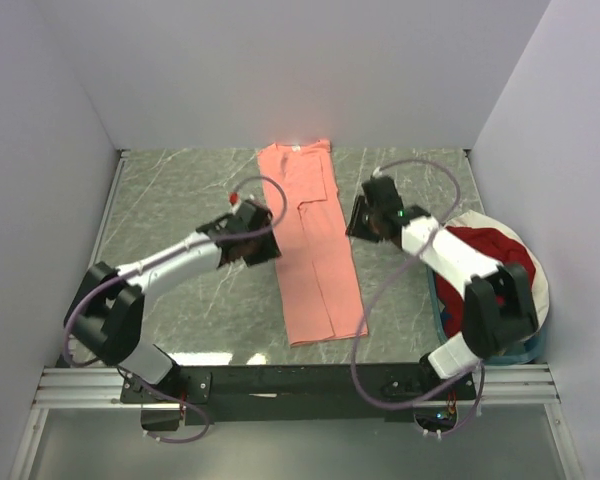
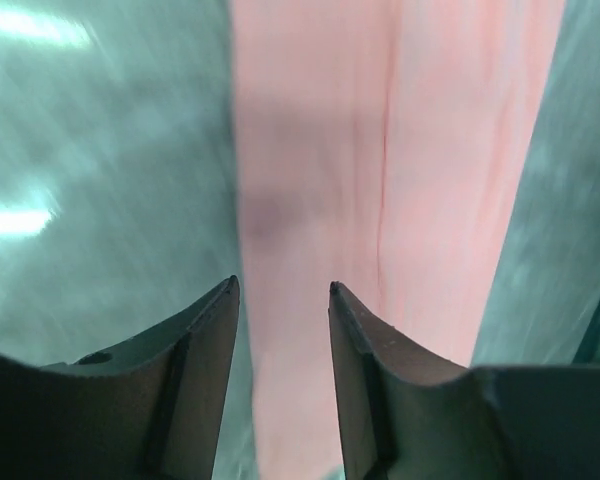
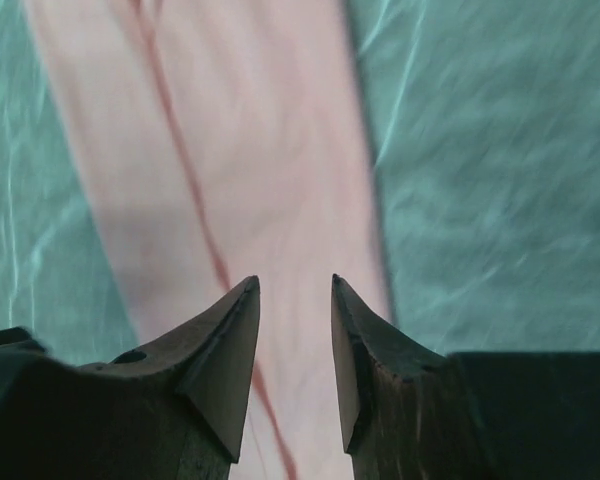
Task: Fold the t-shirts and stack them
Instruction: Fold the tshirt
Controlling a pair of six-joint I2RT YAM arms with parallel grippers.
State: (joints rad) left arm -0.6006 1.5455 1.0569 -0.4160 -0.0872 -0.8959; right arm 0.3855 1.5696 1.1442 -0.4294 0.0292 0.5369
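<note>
Salmon-pink t-shirt (image 1: 310, 240) lies folded into a long strip; cross folds remain (dark red t-shirt (image 1: 490, 245) sits in the basket (image 1: 543, 285)). Left end effector (image 2: 280, 288) and right end effector (image 3: 295, 282) are spread, empty.

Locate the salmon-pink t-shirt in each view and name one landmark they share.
Top external: salmon-pink t-shirt, a long folded strip running down the centre.
Left wrist: fills the upper centre and right.
Right wrist: upper left through centre.
Shared landmark: the marbled table on either side of it.

Grey marbled table (image 1: 180, 190). White-rimmed round basket (image 1: 502, 225) on table's right side, near front. White walls (image 1: 280, 70) around.
</note>
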